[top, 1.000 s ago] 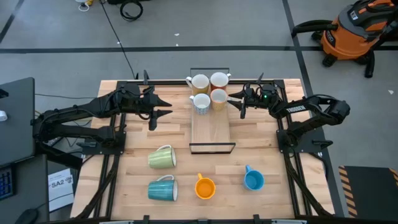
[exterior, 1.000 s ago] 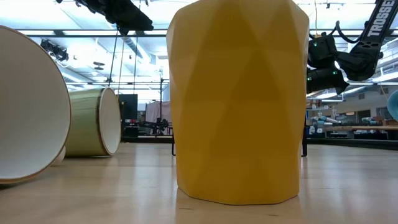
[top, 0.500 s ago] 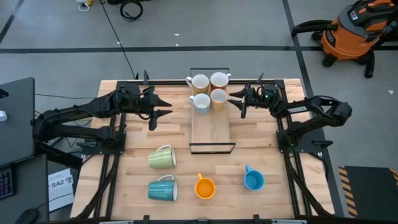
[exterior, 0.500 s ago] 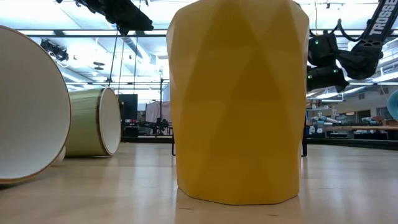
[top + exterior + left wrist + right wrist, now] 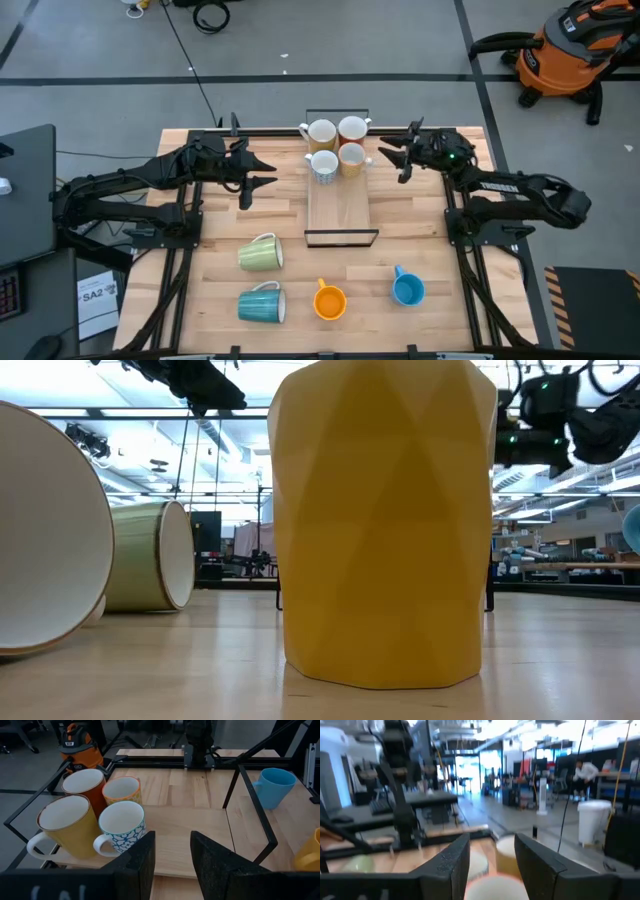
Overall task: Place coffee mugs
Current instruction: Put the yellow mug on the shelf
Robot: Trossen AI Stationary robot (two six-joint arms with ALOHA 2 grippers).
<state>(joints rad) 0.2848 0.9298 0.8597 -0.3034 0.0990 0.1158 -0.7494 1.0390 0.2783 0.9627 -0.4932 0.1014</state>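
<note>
Mugs: four stand upright on the tray [image 5: 338, 215] at its far end [image 5: 336, 146]; green [image 5: 260, 252], teal [image 5: 262, 304], orange [image 5: 329, 301] and blue [image 5: 407, 289] wait on the tabletop [image 5: 420, 235]. I judge them rigid, glazed, slippery and chippable; I would pinch a wall at the rim. Left gripper [image 5: 250, 177] and right gripper [image 5: 392, 160] hover, fingers apart, empty.
</note>
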